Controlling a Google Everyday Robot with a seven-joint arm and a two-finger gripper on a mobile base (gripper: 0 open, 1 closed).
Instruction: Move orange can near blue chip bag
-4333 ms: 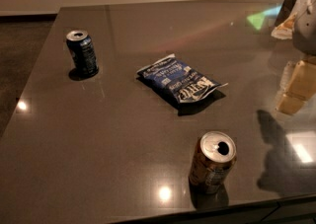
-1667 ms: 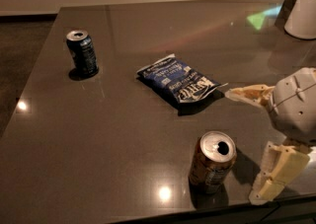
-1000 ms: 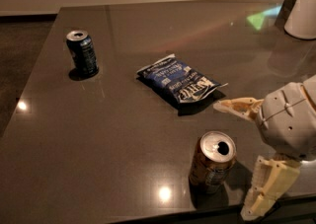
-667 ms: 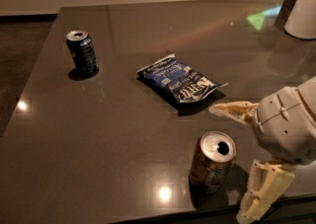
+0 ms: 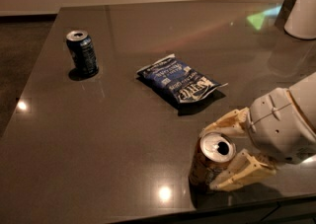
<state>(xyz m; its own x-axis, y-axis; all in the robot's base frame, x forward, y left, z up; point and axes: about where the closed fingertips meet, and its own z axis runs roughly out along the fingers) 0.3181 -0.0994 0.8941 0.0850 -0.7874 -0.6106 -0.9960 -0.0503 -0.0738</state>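
The orange can (image 5: 203, 166) stands upright near the table's front edge, silver top (image 5: 217, 146) showing. My gripper (image 5: 211, 160) reaches in from the right with one finger on each side of the can. The far finger (image 5: 228, 120) lies against its rim and the near finger (image 5: 242, 171) is beside it, but the gripper is not yet shut on the can. The blue chip bag (image 5: 178, 80) lies flat in the middle of the table, behind and left of the can, a clear gap between them.
A dark blue can (image 5: 82, 54) stands at the far left of the dark glossy table (image 5: 113, 134). A white container (image 5: 302, 10) stands at the far right corner. The table's front edge runs just below the orange can.
My gripper has come in from the right and its fingers have narrowed from wide apart and are still closing around the orange can. The can, bag and blue can have not moved.
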